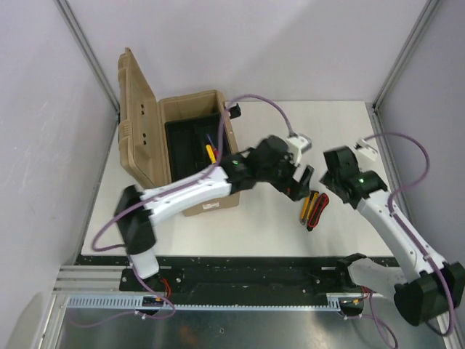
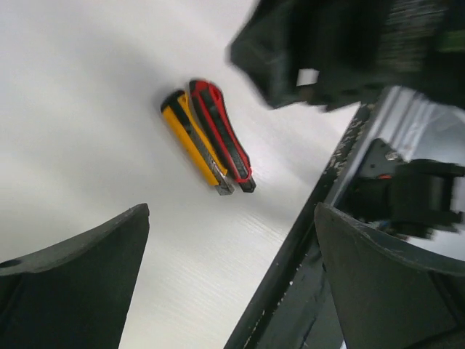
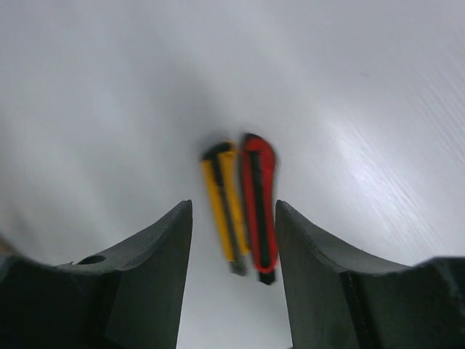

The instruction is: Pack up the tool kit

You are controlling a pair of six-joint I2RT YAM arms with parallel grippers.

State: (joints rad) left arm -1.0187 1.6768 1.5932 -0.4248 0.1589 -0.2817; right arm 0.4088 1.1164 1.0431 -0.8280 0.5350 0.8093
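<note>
The tan toolbox [image 1: 196,156] stands open at the back left, lid up, with several tools in its black inner tray [image 1: 192,142]. A yellow knife [image 1: 305,206] and a red-black handled tool [image 1: 318,210] lie side by side on the table. Both show in the left wrist view [image 2: 193,139] [image 2: 221,131] and in the right wrist view [image 3: 222,198] [image 3: 260,200]. My left gripper [image 1: 299,185] [image 2: 231,211] is open and empty, just left of them. My right gripper [image 1: 328,187] [image 3: 232,207] is open and empty, above the pair.
The black front rail of the table [image 2: 290,269] runs in front of my left gripper. The two arms' wrists are close together over the middle right of the table. The toolbox lid [image 1: 138,123] stands up at the far left.
</note>
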